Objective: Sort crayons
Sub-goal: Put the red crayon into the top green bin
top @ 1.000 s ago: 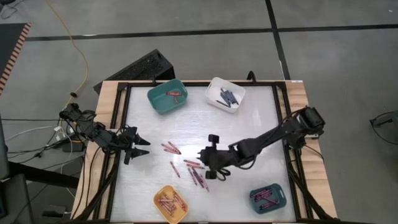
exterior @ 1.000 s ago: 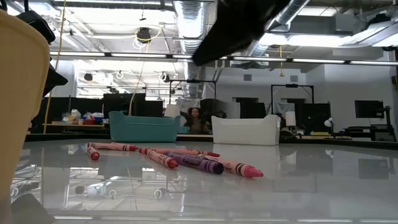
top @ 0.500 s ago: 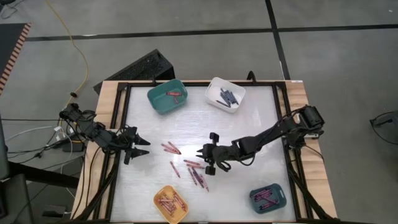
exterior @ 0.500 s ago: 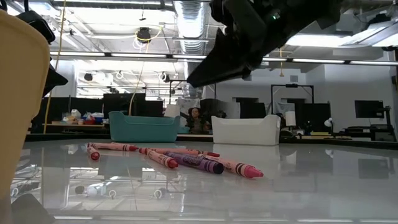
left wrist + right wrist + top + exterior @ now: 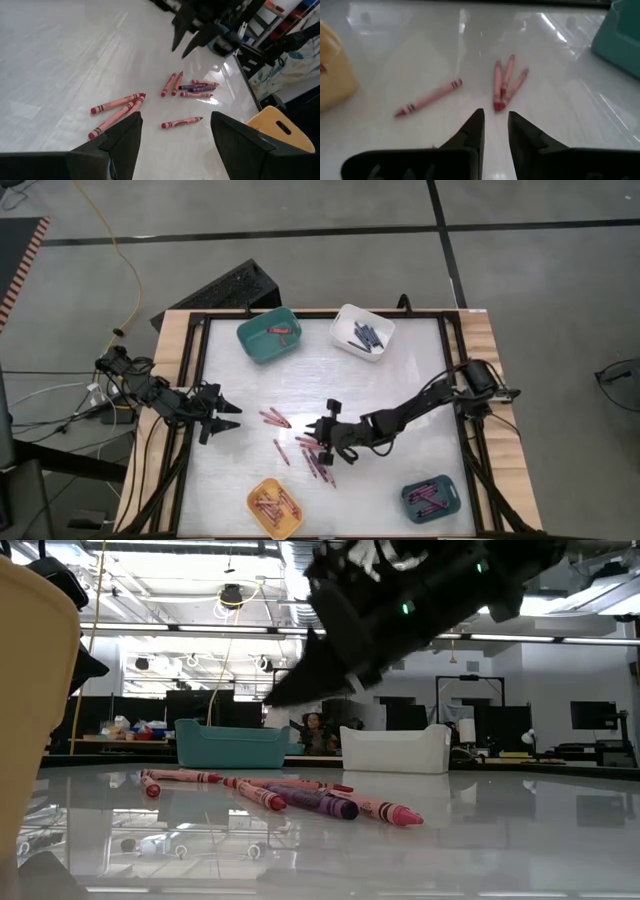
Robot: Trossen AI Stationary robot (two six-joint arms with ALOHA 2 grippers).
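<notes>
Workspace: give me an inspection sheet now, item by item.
Surface: glossy white table, wooden edges.
Job's things: loose crayons mid-table; more in the teal bin, white bin, yellow bin and dark teal tray.
Clutter: nothing seen.
Grippers: right gripper above the loose crayons, fingers slightly apart, empty; left gripper open, at the table's left edge.
Cables: yellow cable on the floor; bundle by the left arm.
Surroundings: concrete floor, black crate behind the table.
</notes>
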